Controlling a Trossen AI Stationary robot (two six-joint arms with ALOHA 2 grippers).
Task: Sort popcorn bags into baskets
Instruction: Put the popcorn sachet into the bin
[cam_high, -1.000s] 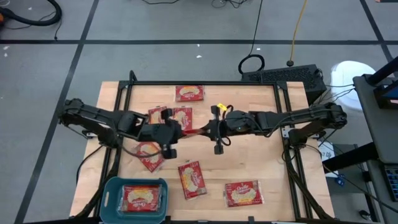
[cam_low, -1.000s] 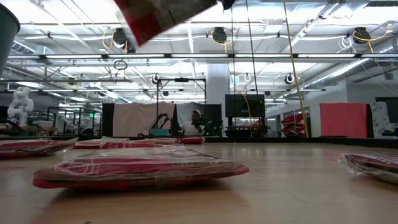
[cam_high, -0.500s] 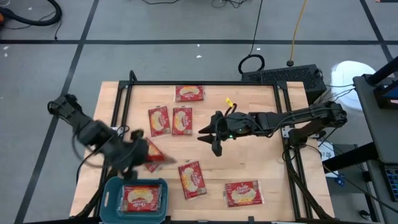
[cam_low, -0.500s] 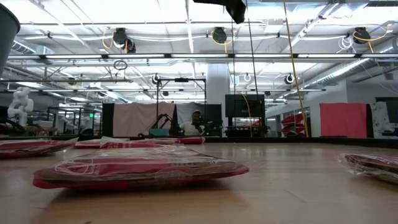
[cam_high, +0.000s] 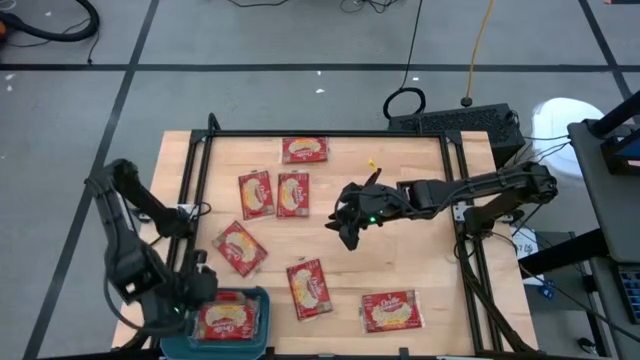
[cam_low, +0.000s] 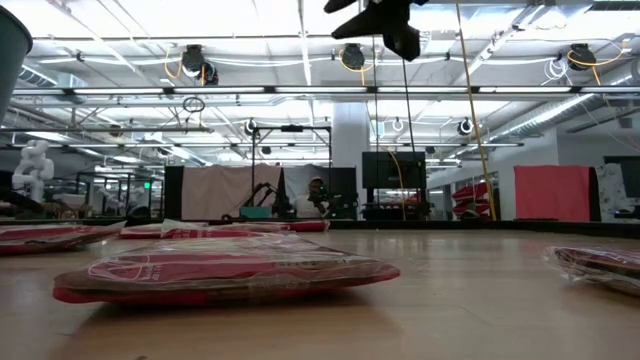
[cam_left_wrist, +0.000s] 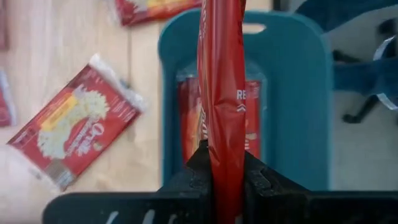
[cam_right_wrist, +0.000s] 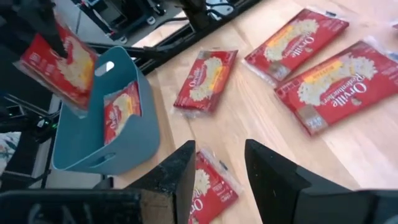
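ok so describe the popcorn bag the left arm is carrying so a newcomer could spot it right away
Find the teal basket at the table's front left corner, seen from above. The left end effector hangs right over it, shut on one red popcorn bag. Unlike the bags lying flat on the wood or in the basket, this one hangs edge-on in the air.

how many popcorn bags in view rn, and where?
8. Six loose on the table. One in the teal bin at. One edge-on in the left gripper above the bin. More may be hidden.
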